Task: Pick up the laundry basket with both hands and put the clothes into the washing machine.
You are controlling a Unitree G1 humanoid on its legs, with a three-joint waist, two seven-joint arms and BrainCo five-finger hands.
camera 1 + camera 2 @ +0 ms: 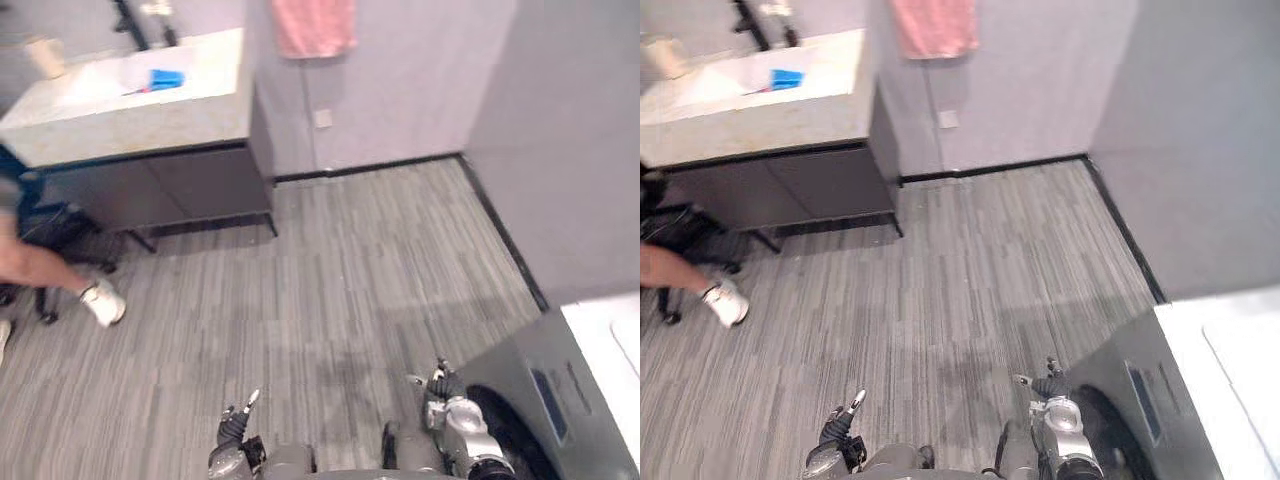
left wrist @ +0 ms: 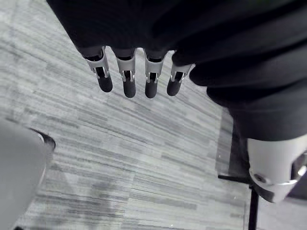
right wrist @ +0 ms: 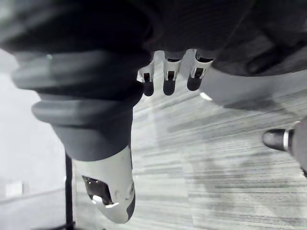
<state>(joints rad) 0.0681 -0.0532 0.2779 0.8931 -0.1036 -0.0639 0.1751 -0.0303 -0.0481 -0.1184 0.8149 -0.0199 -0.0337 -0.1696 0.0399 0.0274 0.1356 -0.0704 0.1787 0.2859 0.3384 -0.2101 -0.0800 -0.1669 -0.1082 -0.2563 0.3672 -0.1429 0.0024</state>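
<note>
The washing machine (image 1: 560, 385) stands at the lower right, with a grey front, a dark round door opening and a white top. My right hand (image 1: 455, 415) hangs low just left of that front, fingers (image 3: 168, 79) straight and holding nothing. My left hand (image 1: 232, 440) hangs at the bottom middle over the grey plank floor, its fingers (image 2: 127, 79) also straight and empty, with the thumb (image 2: 273, 172) held apart.
A vanity counter (image 1: 130, 110) with a sink and a blue cup (image 1: 165, 78) stands at the far left. A pink towel (image 1: 315, 25) hangs on the back wall. A person's leg in a white shoe (image 1: 102, 302) is at the left by a black chair base (image 1: 60, 230).
</note>
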